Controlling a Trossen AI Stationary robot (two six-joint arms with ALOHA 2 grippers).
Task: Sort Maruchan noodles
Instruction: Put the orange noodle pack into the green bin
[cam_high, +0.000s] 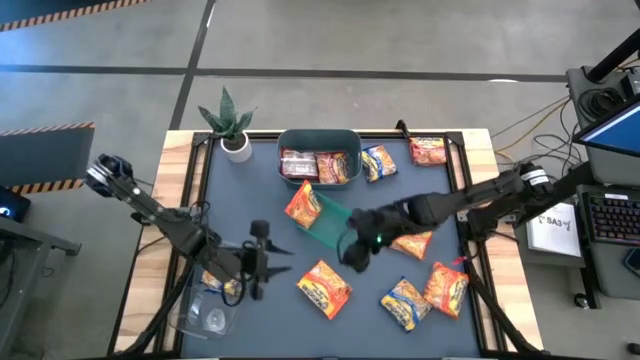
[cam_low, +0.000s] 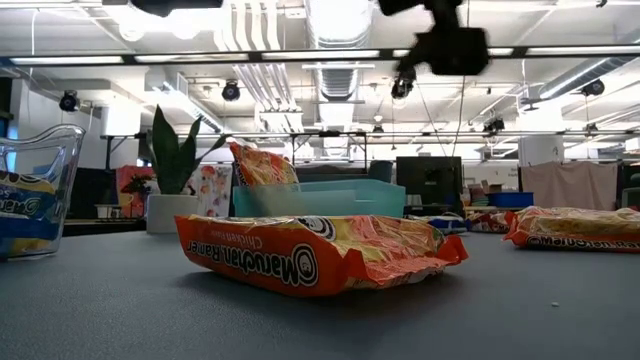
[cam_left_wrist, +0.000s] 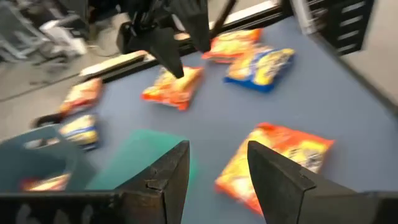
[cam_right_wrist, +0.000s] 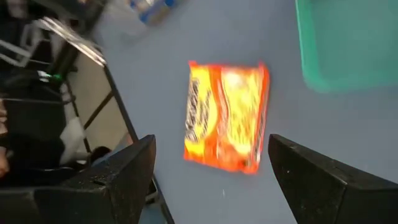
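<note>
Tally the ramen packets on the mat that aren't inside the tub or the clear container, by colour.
Orange-red packets: 5 (one leans at the green tray, one lies partly under the right arm)
Yellow-and-blue packets: 2
Total: 7

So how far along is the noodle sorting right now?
Partly done. Some packets already sit in the grey-teal tub, one leans in the green tray, and one lies in the clear container. Nothing is in hand: the right gripper is open over the table, the left gripper empty. Several orange packets still lie loose.
</note>
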